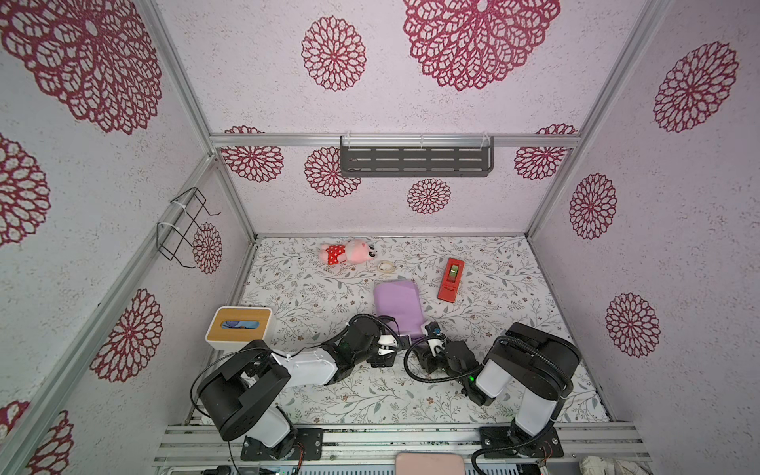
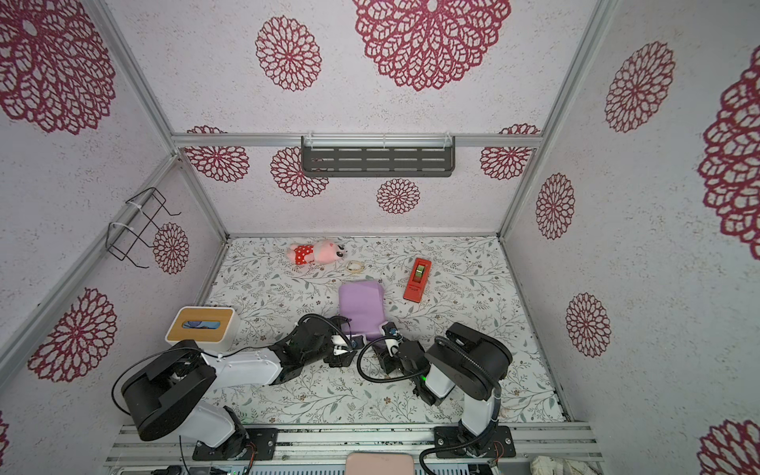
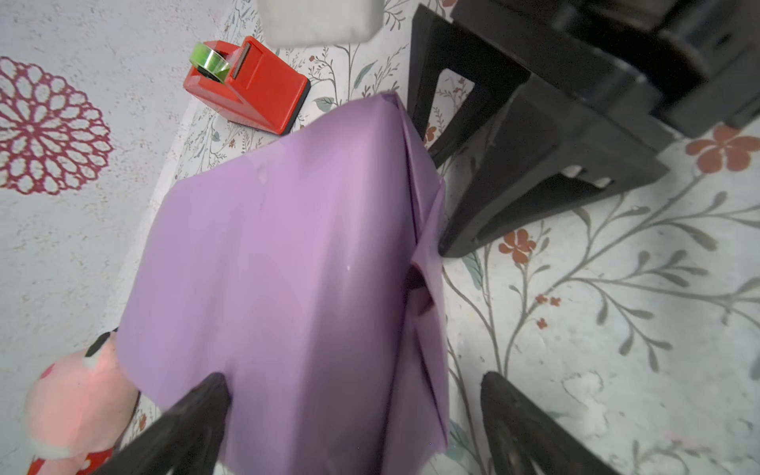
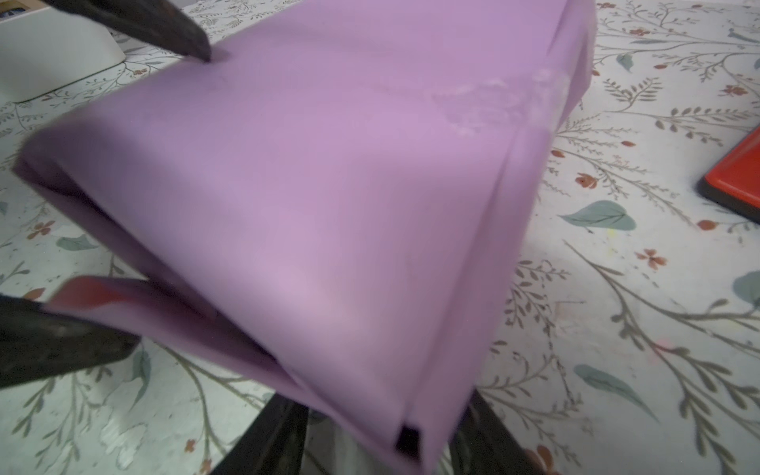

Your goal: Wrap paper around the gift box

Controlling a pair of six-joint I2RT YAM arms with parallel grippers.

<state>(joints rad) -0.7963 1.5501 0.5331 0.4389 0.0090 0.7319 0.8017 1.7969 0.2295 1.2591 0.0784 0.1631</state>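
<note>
Paper parcel (image 1: 397,302), lilac side out.
My left gripper (image 3: 353,380) stood spread, one finger (image 3: 193,411) on top; my right gripper (image 4: 378,415) straddled its end, grip unclear.

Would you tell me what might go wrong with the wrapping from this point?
The left gripper stands open, so the paper could spring loose; its near flap gapes, showing a pink underside.
The right gripper straddles a corner and may crease or tear it if it closes.
The tape dispenser lies apart; fetching it likely means releasing the folds.
</note>
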